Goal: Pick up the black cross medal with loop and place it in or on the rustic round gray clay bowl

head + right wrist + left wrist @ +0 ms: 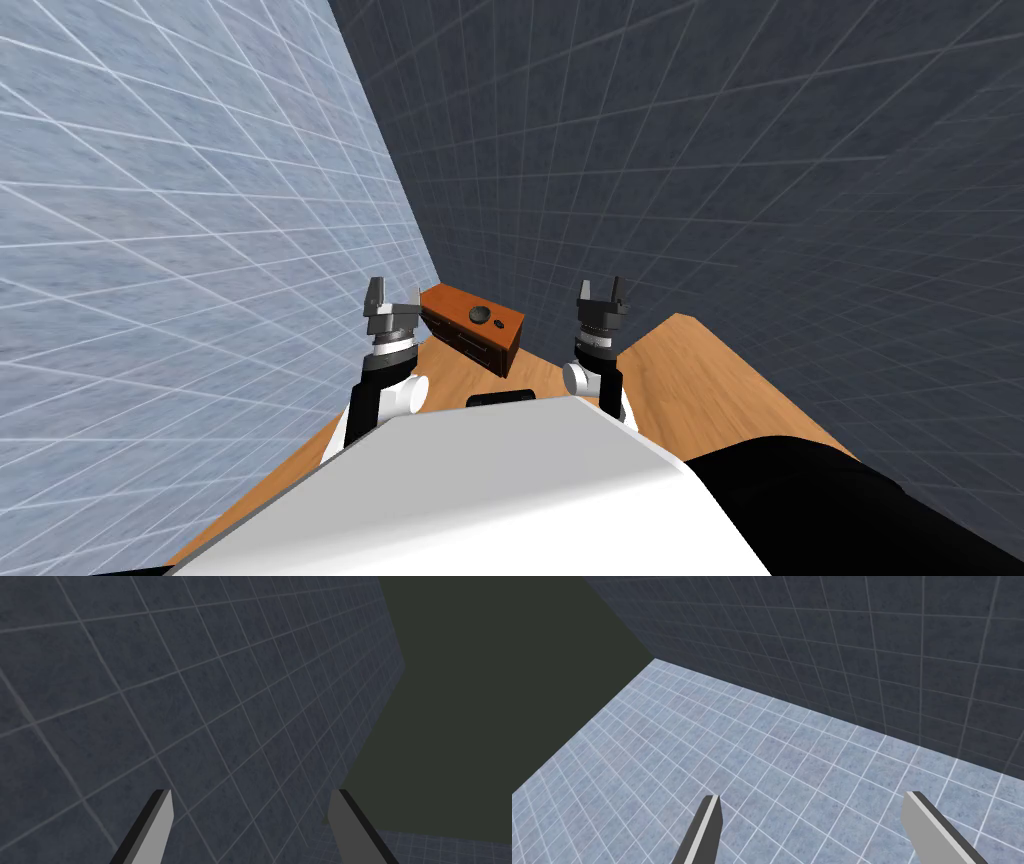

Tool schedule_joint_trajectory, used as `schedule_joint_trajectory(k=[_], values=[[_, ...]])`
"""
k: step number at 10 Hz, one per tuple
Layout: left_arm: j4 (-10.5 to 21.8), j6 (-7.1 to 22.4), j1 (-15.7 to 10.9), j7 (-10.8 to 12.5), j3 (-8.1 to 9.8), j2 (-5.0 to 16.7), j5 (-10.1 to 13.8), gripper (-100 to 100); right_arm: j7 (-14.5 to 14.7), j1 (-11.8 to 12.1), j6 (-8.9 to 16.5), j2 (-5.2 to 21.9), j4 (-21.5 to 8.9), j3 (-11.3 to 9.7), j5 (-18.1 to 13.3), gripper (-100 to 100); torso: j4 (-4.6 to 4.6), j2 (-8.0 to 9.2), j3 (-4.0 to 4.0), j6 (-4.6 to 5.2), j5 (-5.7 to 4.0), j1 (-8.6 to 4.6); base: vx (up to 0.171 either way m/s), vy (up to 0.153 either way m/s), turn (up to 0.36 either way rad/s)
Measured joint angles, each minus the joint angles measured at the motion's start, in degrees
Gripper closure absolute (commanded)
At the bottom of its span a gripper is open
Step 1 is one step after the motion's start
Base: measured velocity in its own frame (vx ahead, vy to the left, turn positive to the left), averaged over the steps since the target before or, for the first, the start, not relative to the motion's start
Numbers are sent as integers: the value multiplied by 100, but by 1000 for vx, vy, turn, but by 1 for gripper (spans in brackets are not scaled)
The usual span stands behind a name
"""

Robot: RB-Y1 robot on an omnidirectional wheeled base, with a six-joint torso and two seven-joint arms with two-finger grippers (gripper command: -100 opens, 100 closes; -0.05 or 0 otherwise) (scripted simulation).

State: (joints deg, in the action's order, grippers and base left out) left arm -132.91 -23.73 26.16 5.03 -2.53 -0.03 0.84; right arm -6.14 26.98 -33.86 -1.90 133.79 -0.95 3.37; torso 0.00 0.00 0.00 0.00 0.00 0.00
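ahead, dark bowl (479, 315) on brown cabinet (447, 302); left hand (395, 294), right hand (601, 288) parted

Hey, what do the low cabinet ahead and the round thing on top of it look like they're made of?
The cabinet looks like reddish-brown wood with a smooth, even finish; its front is darker. The round thing is dark grey and matte, but it is too small to tell the material.

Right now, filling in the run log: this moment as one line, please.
stage: nothing held | left gripper: open, raised | right gripper: open, raised | dark round bowl: on brown cabinet ahead
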Motion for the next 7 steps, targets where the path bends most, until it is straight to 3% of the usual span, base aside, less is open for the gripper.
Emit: schedule_joint_trajectory(k=[3, 5, 7], values=[[376, 315, -238, -139, 35, 400, 19, -100, 0, 0, 0, -1, 0, -1, 0, 0, -2, -6, -4, 1, -9, -42, 13, -114, -50], [806, 420, -347, -239, 81, 614, 60, -100, 0, 0, 0, -1, 0, -1, 0, 0, -1, -3, -2, 1, -10, -46, 1, -133, -76], [1025, 720, -510, -353, 101, 708, 74, -100, 0, 0, 0, -1, 0, -1, 0, 0, 0, 0, 0, 0, -11, -46, -1, -112, -24]])
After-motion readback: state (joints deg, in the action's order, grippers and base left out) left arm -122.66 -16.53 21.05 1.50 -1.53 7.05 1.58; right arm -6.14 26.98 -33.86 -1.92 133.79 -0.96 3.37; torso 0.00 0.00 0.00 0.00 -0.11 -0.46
